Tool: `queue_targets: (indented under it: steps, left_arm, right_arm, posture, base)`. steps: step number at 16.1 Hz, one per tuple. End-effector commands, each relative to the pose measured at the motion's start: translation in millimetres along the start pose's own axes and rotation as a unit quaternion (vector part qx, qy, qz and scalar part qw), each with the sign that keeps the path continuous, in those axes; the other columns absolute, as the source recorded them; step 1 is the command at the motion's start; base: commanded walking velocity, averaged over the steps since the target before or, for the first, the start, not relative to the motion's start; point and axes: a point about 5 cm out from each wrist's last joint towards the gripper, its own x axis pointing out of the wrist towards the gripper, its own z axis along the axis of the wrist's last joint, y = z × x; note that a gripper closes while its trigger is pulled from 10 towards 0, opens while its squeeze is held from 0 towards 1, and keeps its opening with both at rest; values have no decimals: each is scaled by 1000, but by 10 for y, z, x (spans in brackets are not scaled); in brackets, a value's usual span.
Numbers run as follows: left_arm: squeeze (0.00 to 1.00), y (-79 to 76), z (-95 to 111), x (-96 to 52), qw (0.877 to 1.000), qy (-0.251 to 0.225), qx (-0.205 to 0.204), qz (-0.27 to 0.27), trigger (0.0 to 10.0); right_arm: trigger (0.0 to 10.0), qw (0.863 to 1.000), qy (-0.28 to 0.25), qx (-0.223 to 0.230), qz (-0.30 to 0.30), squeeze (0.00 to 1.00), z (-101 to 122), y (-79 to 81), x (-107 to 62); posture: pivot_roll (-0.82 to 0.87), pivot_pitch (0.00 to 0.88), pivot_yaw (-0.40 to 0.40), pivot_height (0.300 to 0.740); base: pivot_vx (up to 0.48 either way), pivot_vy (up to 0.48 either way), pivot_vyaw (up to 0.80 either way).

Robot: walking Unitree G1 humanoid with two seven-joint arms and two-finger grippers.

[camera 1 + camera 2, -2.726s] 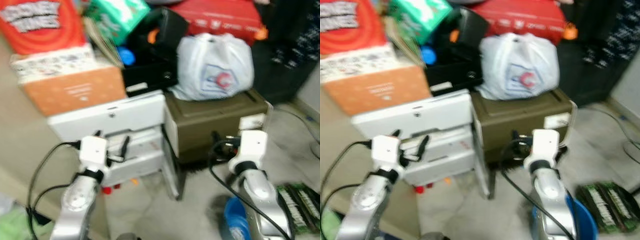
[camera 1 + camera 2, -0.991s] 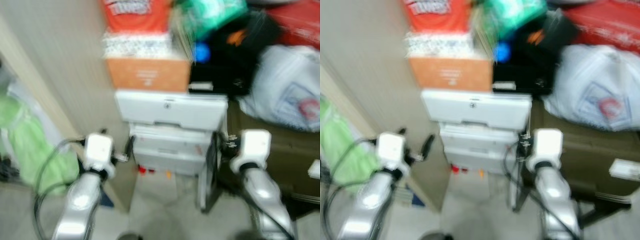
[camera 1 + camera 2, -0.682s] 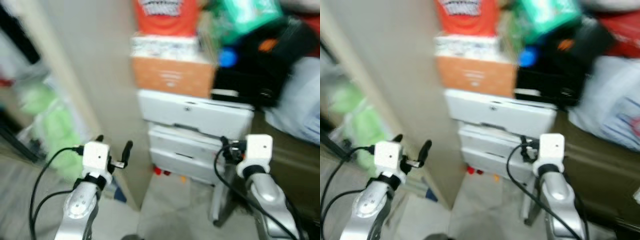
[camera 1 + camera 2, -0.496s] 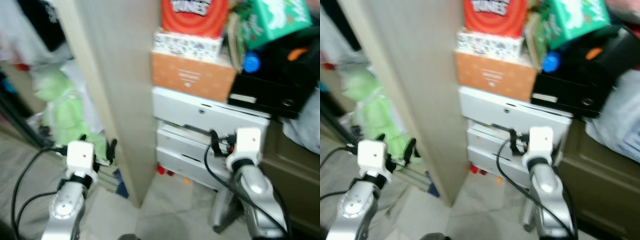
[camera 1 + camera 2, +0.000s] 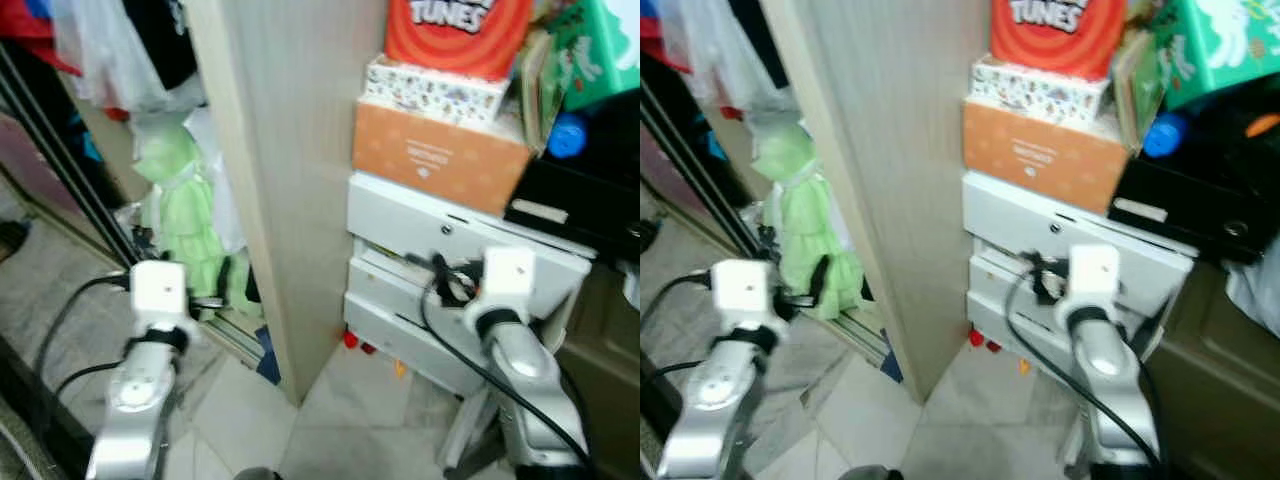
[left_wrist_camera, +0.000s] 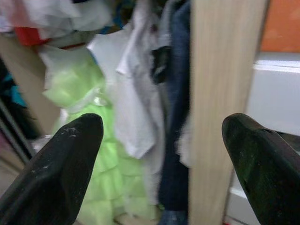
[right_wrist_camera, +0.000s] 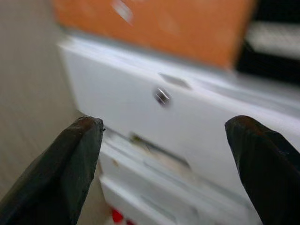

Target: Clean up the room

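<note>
You face a wooden panel (image 5: 285, 170) with clutter on both sides.

Your left gripper (image 6: 159, 154) is spread wide and holds nothing, aimed at the green dress (image 5: 185, 215) hanging left of the panel. Your right gripper (image 7: 164, 159) (equally wide, also holding nothing) points at the white drawer unit (image 5: 1040, 250), which sits under an orange box (image 5: 1040, 155) right of the panel.

Right gripper (image 7: 164, 154) view: blurred, white drawer unit (image 7: 187, 126) smeared.
Left gripper (image 6: 159, 154) view: finger bases cut off, green garment (image 6: 93, 140) soft.
</note>
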Motion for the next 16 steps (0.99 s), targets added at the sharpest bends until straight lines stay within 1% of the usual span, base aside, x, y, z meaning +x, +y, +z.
queue_targets:
  steps: [1,3,4,5,6,8,10,11,12,13,15,16]
  left_arm:
    - [0,120,-21,-72,1000,10,15,22,10000]
    - [0,184,-34,-123,999,12,31,20,10000]
    - [0,225,-23,-122,999,11,35,24,10000]
    - [0,253,10,-102,999,7,35,28,10000]
    - [0,241,61,-53,999,-2,38,24,10000]
    - [0,197,90,-11,999,-8,37,18,10000]
    - [0,192,76,-1,999,-6,32,20,10000]
    - [0,162,31,-9,999,-3,29,20,10000]
    - [0,143,26,-22,999,-5,26,20,10000]
    - [0,136,32,-26,1000,-4,23,19,10000]
    - [0,105,48,43,999,-10,34,-1,10000]
    - [0,95,64,65,999,-15,37,-3,10000]
  right_arm:
    - [10000,1000,2,26,-1,0,45,66,-39]
    - [10000,1000,18,4,-5,0,-41,98,-68]
    - [10000,1000,23,-8,-5,0,-46,109,-56]
    - [10000,1000,16,-8,-3,0,-14,126,-52]
    - [10000,1000,17,-6,2,0,-10,135,-56]
    - [10000,1000,24,4,7,0,-8,142,-28]
    - [10000,1000,20,-8,13,0,25,142,15]
    - [10000,1000,22,-12,5,0,18,79,42]
    - [10000,1000,25,-16,-2,0,9,34,37]
    - [10000,999,29,-21,-5,0,-6,27,17]
    - [10000,999,41,-31,0,0,-51,67,-7]
    - [10000,998,43,-35,6,0,-58,86,-18]
  posture:
    - [-32,0,15,740]
    - [-23,0,26,740]
    - [-25,0,28,740]
    - [-28,0,44,740]
    - [-14,0,41,740]
    - [-13,0,37,740]
    - [-24,0,34,740]
    - [-26,0,24,740]
    - [-23,0,13,740]
    - [-26,0,11,740]
    - [-31,0,-30,740]
    - [-31,0,-37,740]
  base:
    - [0,0,0]
    - [0,0,0]
    - [0,0,0]
    - [0,0,800]
    - [0,0,800]
    - [0,0,800]
    - [0,0,800]
    - [0,0,800]
    - [0,0,800]
    - [0,0,800]
    - [0,0,800]
    - [0,0,800]
